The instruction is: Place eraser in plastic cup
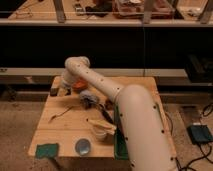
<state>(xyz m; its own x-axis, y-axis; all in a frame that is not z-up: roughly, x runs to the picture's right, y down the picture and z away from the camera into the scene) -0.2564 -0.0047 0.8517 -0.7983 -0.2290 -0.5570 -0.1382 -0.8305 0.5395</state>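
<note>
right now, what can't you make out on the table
Camera view:
- gripper, at the far left of the table beside the eraser: too small and dark to tell whether they touch.
- orange bowl: mostly hidden behind the arm.
- green tray: largely covered by the arm; contents unseen.

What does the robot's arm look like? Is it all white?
Mostly. The arm is creamy white, made of fat smooth tubes with a rounded elbow, and it is thicker near the camera. No cables show, but there are small dark dots along it. The gripper at its tip, by the orange bowl at the far side of the table, looks darker.
</note>
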